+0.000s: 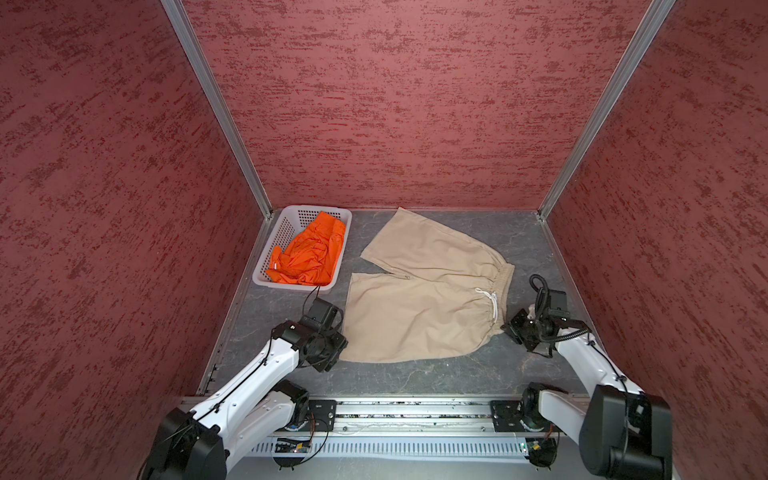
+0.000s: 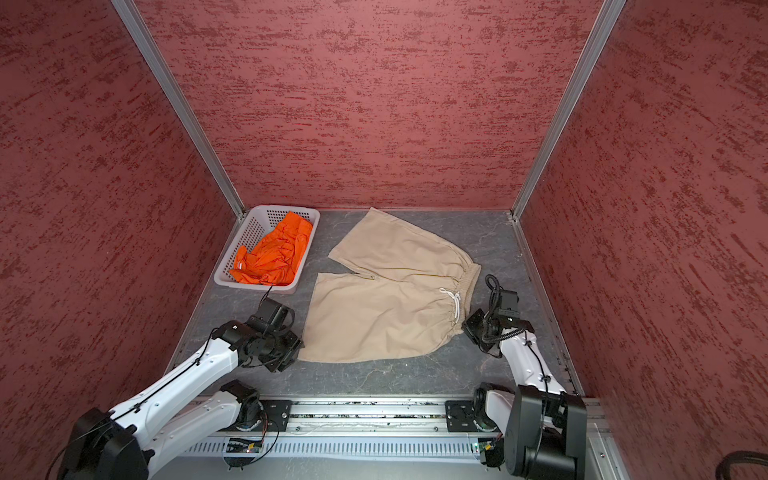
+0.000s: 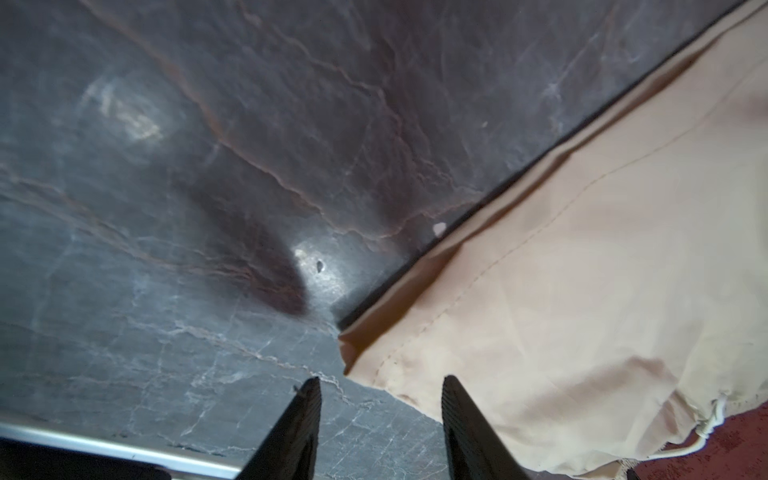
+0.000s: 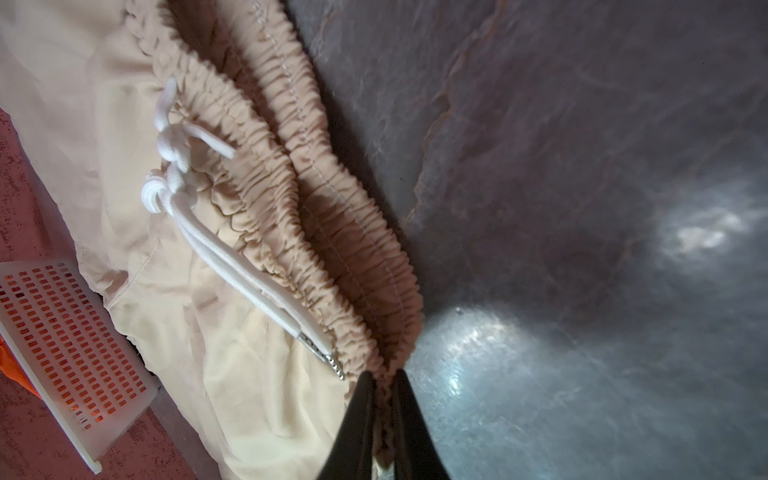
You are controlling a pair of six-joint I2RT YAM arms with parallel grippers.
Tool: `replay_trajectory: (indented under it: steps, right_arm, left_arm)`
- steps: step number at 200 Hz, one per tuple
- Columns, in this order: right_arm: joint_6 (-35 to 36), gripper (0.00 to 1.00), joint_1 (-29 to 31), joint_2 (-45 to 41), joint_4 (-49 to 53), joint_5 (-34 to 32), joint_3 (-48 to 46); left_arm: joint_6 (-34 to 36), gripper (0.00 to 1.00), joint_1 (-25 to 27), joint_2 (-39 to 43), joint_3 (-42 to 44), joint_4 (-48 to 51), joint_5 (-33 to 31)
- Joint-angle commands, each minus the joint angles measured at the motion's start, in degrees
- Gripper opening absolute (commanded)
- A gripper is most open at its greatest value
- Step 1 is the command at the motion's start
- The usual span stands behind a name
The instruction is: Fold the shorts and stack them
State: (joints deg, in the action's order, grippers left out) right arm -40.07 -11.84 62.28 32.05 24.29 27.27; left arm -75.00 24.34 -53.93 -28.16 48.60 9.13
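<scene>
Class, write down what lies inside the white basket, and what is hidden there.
The orange shorts lie crumpled inside the white basket, filling most of it. The floor beneath them, and anything under the cloth, is covered.

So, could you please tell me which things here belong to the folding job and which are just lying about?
Belongs to the job: beige shorts, spread flat, waistband pinched by the right gripper; orange shorts, crumpled.
Just lying about: white perforated basket, holding the orange shorts.

Overhead light is glaring off the dark surface [image 4: 478,340] (wrist views blurring at edges), casting soft shadows.
</scene>
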Motion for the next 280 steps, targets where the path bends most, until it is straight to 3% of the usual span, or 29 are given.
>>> replay_trajectory:
  steps: [1,103,117,150,174,228,280]
  right_arm:
    - [0.79,0.12,-0.12,0.12,0.82,0.93,1.74]
    - [0.79,0.11,-0.13,0.07,0.99,1.55,1.65]
    - [0.83,0.11,-0.05,0.03,1.25,1.55,1.65]
    - [1.13,0.1,-0.12,-0.05,2.15,1.21,2.04]
    - [1.7,0.1,-0.09,0.29,3.53,0.35,2.94]
    - [-0.58,0.09,5.91,0.75,5.11,0.22,2.23]
    - [-2.29,0.08,9.37,-7.02,18.43,-6.01,2.93]
  left_arm:
    - [-1.56,0.48,0.09,-1.32,0.49,-2.04,0.48]
    - [-5.11,0.36,0.18,-4.76,4.03,-8.41,-0.56]
    - [-5.7,0.3,0.18,-5.04,4.41,-8.94,-0.81]
    - [-5.98,0.07,0.03,-4.87,4.27,-8.03,-1.62]
    - [-6.47,0.0,0.07,-2.98,3.77,-4.7,-2.39]
    - [-9.8,0.0,0.62,8.07,5.16,6.95,-5.26]
    - [-9.84,0.0,2.42,17.36,2.65,15.9,-10.5]
